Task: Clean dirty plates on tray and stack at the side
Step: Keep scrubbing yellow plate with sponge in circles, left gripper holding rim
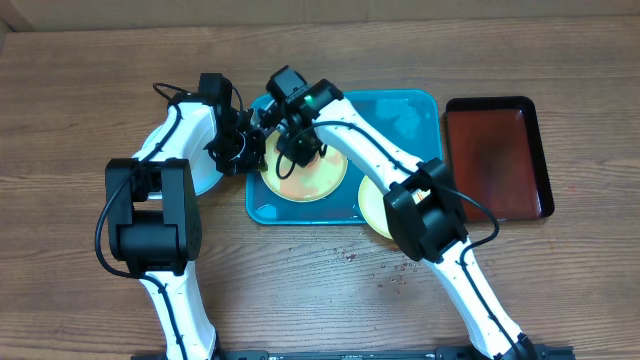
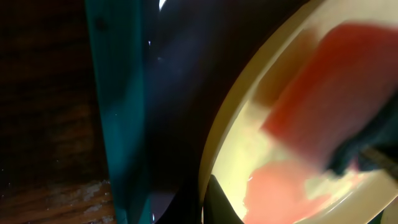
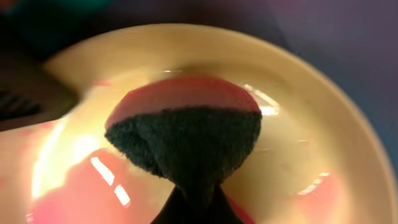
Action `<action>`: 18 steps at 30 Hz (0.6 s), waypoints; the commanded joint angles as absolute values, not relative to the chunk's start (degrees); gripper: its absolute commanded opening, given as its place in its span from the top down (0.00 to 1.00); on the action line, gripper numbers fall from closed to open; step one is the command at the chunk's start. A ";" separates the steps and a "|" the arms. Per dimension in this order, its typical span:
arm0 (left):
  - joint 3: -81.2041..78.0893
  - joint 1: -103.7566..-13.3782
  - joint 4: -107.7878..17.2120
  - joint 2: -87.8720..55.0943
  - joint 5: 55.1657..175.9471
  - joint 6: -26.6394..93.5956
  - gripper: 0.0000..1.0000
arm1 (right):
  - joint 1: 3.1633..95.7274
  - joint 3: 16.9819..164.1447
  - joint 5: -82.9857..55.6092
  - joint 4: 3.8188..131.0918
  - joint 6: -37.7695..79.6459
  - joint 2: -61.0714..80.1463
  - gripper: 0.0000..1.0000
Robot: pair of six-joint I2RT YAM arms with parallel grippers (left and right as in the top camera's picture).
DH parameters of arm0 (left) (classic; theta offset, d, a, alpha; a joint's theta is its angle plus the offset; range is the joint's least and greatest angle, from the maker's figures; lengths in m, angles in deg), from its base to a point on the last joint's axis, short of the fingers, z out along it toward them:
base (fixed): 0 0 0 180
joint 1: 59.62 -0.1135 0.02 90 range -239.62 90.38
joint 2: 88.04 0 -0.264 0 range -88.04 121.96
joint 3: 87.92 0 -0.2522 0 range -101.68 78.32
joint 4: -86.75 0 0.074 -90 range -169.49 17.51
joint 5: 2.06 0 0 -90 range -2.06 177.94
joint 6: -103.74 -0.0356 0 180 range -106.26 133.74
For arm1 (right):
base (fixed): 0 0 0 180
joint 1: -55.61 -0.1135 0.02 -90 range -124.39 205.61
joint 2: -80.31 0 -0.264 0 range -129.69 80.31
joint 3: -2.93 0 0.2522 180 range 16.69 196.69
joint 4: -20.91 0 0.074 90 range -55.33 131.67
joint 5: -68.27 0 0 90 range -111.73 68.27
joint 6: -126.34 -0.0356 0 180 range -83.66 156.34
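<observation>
A pale yellow plate (image 1: 312, 182) with red sauce smears lies on the turquoise tray (image 1: 405, 112). My left gripper (image 1: 252, 150) is shut on the plate's left rim (image 2: 219, 140), one finger on each side of it. My right gripper (image 1: 297, 148) is shut on a dark sponge with a red face (image 3: 186, 134) and presses it onto the plate's inside (image 3: 311, 143). A second yellow plate (image 1: 372, 212) lies at the tray's front right edge, partly under the right arm. A white plate (image 1: 212, 178) lies left of the tray, mostly hidden by the left arm.
A smaller dark-red tray with a black rim (image 1: 497, 155) stands to the right of the turquoise tray. The tray's teal rim (image 2: 118, 124) runs just left of the held plate. Crumbs speckle the wooden table (image 1: 385, 268) in front of the tray.
</observation>
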State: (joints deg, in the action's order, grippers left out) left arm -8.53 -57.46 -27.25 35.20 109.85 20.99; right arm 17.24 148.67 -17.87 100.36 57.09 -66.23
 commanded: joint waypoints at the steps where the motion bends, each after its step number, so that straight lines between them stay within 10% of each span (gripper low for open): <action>1: -7.66 -57.31 -27.33 37.22 107.45 19.94 0.96 | 17.00 149.50 -15.14 101.52 57.79 -67.69 0.96; 7: -7.66 -57.40 -27.51 37.22 107.45 19.94 0.96 | 17.68 149.50 -15.25 101.87 55.08 -67.69 0.96; 18: -7.66 -57.40 -27.46 37.22 107.43 19.94 0.96 | 25.68 149.50 -15.67 102.42 10.29 -67.69 0.96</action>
State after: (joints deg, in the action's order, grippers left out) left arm -8.53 -57.46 -27.25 35.20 109.85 20.79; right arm 22.75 148.69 -14.81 100.34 27.67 -66.25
